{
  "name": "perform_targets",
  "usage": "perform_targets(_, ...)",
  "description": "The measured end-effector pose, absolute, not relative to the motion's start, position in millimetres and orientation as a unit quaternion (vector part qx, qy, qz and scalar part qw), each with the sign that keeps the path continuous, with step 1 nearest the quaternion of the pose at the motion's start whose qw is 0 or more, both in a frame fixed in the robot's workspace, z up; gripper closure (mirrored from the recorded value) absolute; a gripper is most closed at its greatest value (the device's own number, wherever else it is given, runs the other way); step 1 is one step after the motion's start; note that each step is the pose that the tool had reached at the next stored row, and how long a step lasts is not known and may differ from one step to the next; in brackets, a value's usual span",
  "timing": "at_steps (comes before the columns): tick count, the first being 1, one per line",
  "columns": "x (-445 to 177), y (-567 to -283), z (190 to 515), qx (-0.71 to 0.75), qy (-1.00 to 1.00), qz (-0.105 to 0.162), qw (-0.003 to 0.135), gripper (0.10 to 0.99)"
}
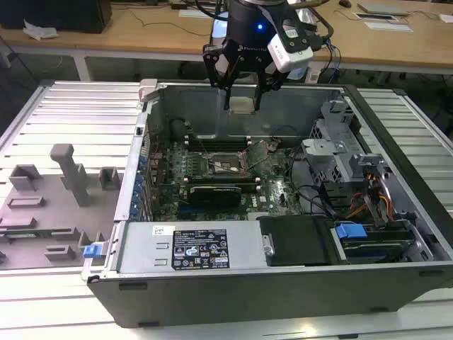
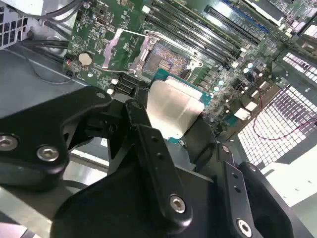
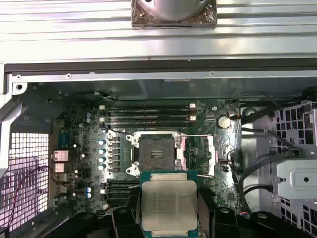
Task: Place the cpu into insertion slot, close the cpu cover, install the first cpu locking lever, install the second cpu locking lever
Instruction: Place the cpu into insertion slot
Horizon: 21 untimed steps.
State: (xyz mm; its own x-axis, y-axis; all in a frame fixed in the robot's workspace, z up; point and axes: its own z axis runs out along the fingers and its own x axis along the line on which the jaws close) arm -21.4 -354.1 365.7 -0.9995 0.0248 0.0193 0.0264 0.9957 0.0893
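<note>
soft, even overhead light. the flat pale silvery square chip point(image 2: 174, 111) glares nearly white in the second wrist view; the green motherboard point(image 1: 276, 188) lies dim, shaded by the walls of the grey metal computer case point(image 1: 212, 297).

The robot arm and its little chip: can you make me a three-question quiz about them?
1. True or false: the gripper is holding the cpu.
2. Pick one: the insertion slot is A) empty, B) already filled with a chip, C) hidden under a cloth.
3. Fill in: the cpu hangs ___ the green motherboard, not touching it.
Key: 1 true; 2 A; 3 above.
</note>
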Motion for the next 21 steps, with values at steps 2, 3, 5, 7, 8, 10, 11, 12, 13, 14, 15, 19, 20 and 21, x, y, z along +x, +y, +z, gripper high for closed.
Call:
perform_targets(2,-21.4,-354.1,365.7,-0.013,-0.999,-0.045,0.009,0.545)
perform_targets(3,-21.4,-354.1,365.7,-0.013,-0.999,-0.045,0.009,0.545)
perform_targets(5,-21.4,-354.1,365.7,-0.013,-0.999,-0.045,0.009,0.545)
perform_targets(7,-21.4,-354.1,364.4,-0.013,-0.999,-0.045,0.009,0.545)
perform_targets(8,-21.5,-354.1,363.4,-0.013,-0.999,-0.045,0.009,0.545)
perform_targets(10,-21.6,-354.1,362.2,-0.013,-0.999,-0.045,0.009,0.545)
perform_targets(11,-21.6,-354.1,361.6,-0.013,-0.999,-0.045,0.009,0.545)
perform_targets(12,-21.6,-354.1,360.9,-0.013,-0.999,-0.045,0.009,0.545)
perform_targets(13,-21.6,-354.1,360.2,-0.013,-0.999,-0.045,0.009,0.545)
perform_targets(14,-21.8,-354.1,358.8,-0.013,-0.999,-0.045,0.009,0.545)
perform_targets(15,-21.9,-354.1,357.3,-0.013,-0.999,-0.044,0.009,0.545)
perform_targets(19,-22.0,-354.1,354.1,-0.013,-0.999,-0.044,0.009,0.545)
perform_targets(20,-22.0,-354.1,353.5,-0.013,-0.999,-0.044,0.009,0.545)
perform_targets(21,-22.0,-354.1,353.0,-0.013,-0.999,-0.044,0.009,0.545)
